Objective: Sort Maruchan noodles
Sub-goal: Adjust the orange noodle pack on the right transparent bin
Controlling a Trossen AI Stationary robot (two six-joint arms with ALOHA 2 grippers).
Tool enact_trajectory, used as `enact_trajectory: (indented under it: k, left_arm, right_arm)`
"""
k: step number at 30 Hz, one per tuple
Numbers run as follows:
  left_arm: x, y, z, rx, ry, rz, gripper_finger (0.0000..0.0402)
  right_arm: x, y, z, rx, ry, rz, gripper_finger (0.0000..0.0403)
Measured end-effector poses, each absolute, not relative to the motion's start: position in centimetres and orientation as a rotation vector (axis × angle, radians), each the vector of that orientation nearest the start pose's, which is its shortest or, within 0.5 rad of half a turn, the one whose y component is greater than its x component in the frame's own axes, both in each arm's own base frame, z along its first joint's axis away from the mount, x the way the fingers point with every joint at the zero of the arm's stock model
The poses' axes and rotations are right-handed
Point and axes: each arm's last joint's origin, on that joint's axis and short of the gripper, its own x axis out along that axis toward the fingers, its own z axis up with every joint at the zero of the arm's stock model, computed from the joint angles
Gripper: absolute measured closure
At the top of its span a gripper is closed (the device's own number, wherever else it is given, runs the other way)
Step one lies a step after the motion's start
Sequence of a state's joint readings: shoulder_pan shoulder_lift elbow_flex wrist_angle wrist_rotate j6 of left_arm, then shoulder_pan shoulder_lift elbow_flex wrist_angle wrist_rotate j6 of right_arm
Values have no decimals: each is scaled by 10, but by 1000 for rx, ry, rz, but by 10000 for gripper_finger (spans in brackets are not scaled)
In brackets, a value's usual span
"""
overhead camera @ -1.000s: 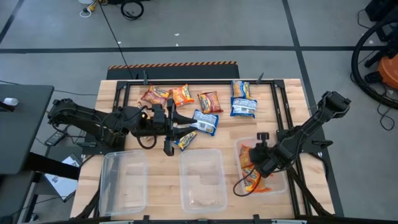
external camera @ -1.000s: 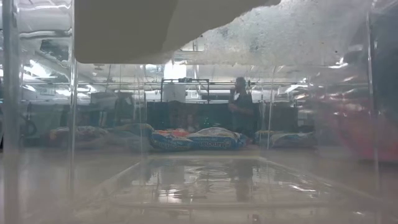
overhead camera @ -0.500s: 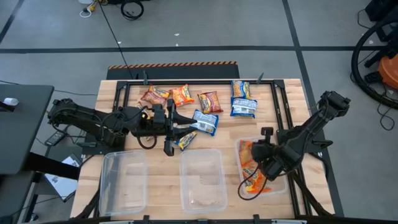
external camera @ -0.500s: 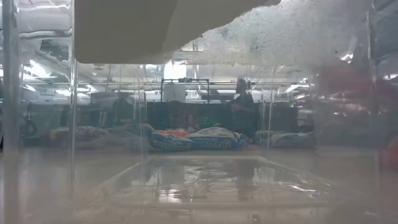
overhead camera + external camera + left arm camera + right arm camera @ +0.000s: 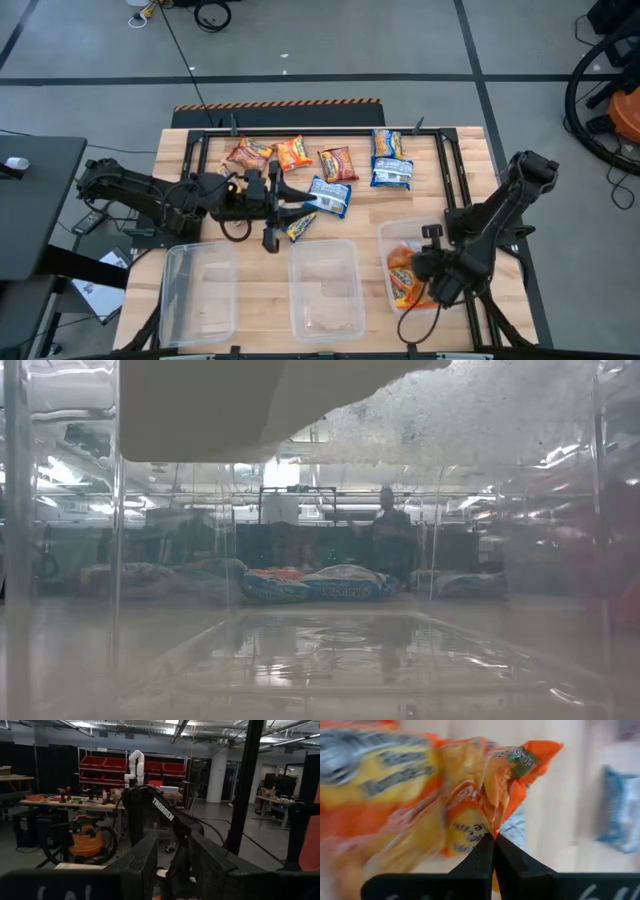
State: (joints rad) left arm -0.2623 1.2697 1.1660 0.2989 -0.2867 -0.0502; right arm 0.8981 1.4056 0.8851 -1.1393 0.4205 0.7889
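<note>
Over clear bin (image 5: 388, 232) at desk's four o'clock: right claw (image 5: 424, 270) pinched shut on crimped corner of orange noodle packet (image 5: 420, 805). Thin hold; could slip or tear, dropping outside bin. Left claw (image 5: 300, 205) at center, partly closed high above blue packet (image 5: 299, 226).

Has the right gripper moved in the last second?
Yes. The right gripper, shut on an orange packet, has slid along the right bin toward its near end, away from the loose packets.

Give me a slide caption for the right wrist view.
Right end effector pinches shut on the edge of an orange noodle packet.
</note>
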Motion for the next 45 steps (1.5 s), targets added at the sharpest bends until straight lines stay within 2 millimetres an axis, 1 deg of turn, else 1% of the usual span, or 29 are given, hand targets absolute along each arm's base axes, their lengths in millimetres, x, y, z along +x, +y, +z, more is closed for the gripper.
enact_trajectory:
  k: [5, 9, 11, 14, 17, 21, 25, 29, 32, 39, 43, 45]
  left_arm:
    - [278, -66, 408, -98, -188, 22, 285]
    - [278, -66, 408, -95, -188, 21, 285]
    - [278, -66, 408, -95, -189, 22, 285]
    - [278, -66, 408, -95, -189, 22, 285]
    - [278, -66, 408, -95, -189, 21, 285]
    - [278, -66, 408, -95, -189, 21, 285]
    - [278, -66, 408, -106, -189, 20, 285]
    - [278, -66, 408, -114, -189, 19, 285]
    - [278, -66, 408, -121, -189, 18, 285]
    - [278, -66, 408, -120, -189, 19, 285]
    - [278, -66, 408, -120, -189, 19, 285]
    - [278, -66, 408, -119, -189, 19, 285]
  right_arm:
    - [136, 161, 217, -201, 1327, 15, 386]
    - [137, 164, 229, -89, 1263, 124, 387]
    - [139, 166, 231, -64, 1234, 157, 384]
    - [143, 167, 229, -31, 1221, 185, 374]
    - [146, 166, 220, -10, 1230, 185, 355]
    - [146, 159, 207, -12, 1264, 156, 322]
    - [147, 159, 207, 2, 1285, 169, 296]
    - [146, 159, 207, 17, 1308, 192, 281]
    - [146, 160, 209, 25, 1315, 203, 276]
    - [150, 162, 223, 11, 1286, 220, 276]
    - [152, 158, 228, 5, 1303, 183, 276]
    - [153, 153, 232, -9, 1308, 117, 276]
